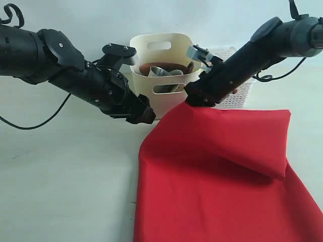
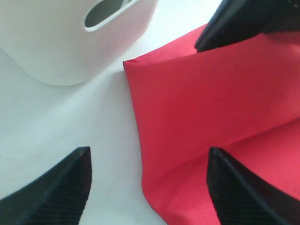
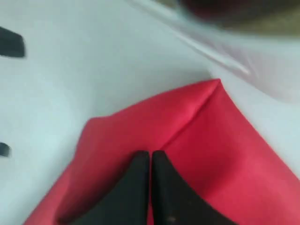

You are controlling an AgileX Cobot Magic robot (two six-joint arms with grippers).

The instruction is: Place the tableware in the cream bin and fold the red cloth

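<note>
Here the right gripper (image 3: 150,161) is pressing its jaws flat together on a raised ridge of the red cloth (image 1: 217,176), and the fabric is peaking up to those jaws just in front of the cream bin (image 1: 164,98). The left gripper (image 2: 149,159) is hovering with its jaws spread wide, grasping nothing. The cloth's folded border is running between its two fingertips along the line of reach, with red fabric lying toward one finger and bare table toward the other. The folded corner is lying just ahead of the left jaws, between them and the bin wall, so the left arm is the nearer one to it. The right jaws are moving beyond it, above the table. The coming move is probably turning on closing the left jaws across this border.

The tableware is sitting inside the bin. A steel cup (image 1: 159,71) and a brown plate (image 1: 169,66) are showing above the rim, and the wall is hiding the rest. The cloth's near end is running out of view, no scalloped edge is showing, and the right wrist view is blurring everything past the cloth.
</note>
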